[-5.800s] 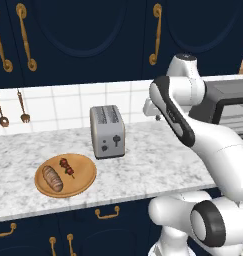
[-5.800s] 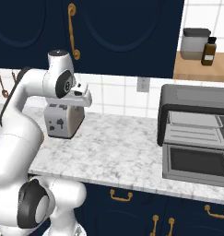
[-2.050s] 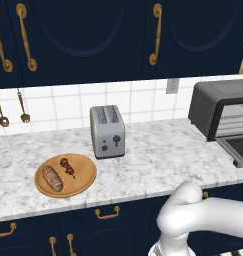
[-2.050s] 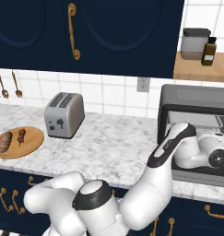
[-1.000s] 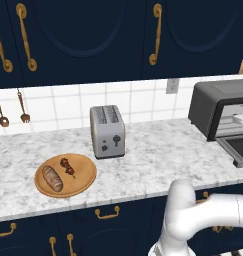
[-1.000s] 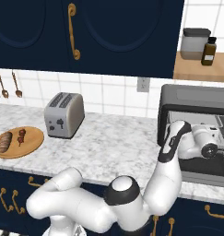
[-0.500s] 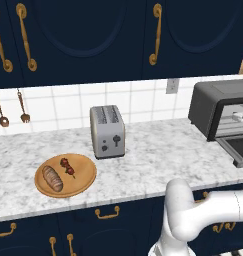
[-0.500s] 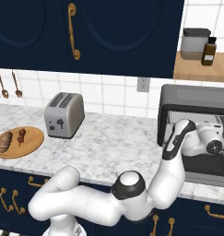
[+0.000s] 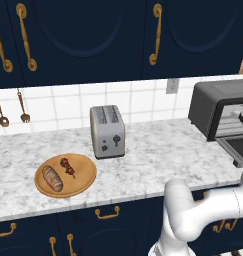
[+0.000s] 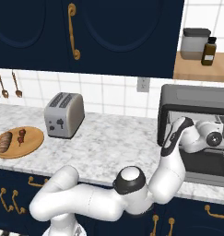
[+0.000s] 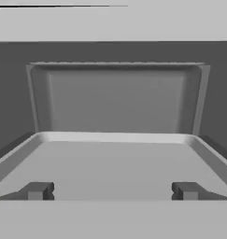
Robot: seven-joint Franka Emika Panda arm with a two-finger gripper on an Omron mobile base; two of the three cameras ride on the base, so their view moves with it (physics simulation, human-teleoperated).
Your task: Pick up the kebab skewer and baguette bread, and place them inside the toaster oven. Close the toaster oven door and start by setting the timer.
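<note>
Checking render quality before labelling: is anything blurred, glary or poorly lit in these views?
Left base view: even light, sharp, toaster oven cut by the right edge. Right base view: sharp, soft shadows under the toaster. Hand view: grey, soft-edged, low contrast inside the oven.

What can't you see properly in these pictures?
- Toaster oven knobs: in the right base view the picture edge cuts off its right side.
- Toaster oven door: in the right base view the arm covers much of it.
- Kebab skewer: in the left base view it is too small to count the meat chunks.
- Gripper: the hand view gives its open tips, not the rest.
</note>
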